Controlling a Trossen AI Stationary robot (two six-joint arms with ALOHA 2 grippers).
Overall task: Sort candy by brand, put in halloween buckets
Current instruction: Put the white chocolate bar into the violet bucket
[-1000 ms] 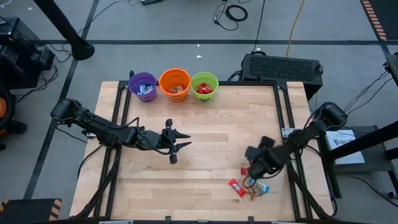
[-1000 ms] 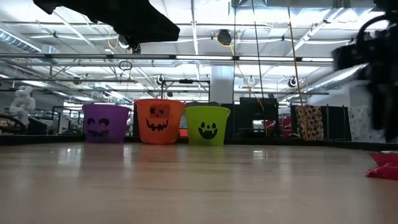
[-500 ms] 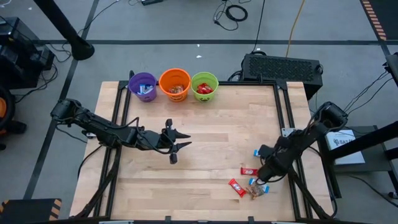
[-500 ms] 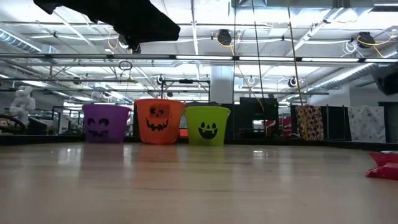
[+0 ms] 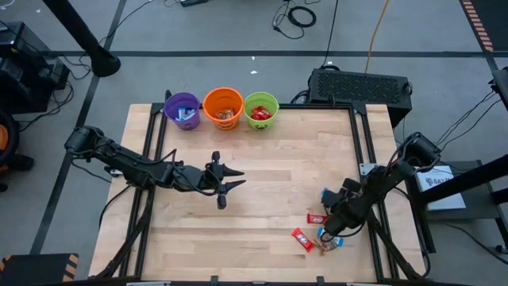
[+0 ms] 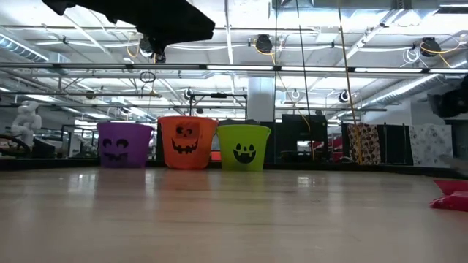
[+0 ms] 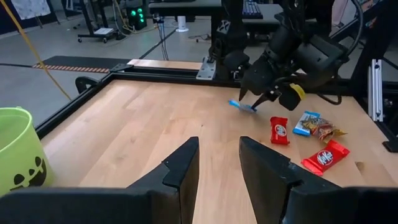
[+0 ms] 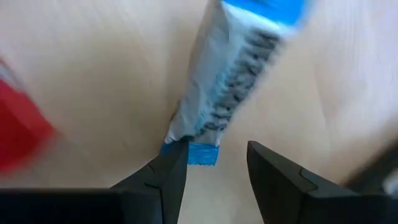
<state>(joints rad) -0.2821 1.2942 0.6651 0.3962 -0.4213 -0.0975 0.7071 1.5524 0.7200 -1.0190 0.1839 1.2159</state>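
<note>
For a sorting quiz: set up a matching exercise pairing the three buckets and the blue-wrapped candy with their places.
Things:
1. purple bucket
2. orange bucket
3. lime green bucket
4. blue-wrapped candy

Places:
A. middle of the bucket row
B. at the right tool, away from the buckets
C. row's end toward the right arm
D. row's end toward the left arm

Pairs: 1-D, 2-A, 3-C, 4-B
</note>
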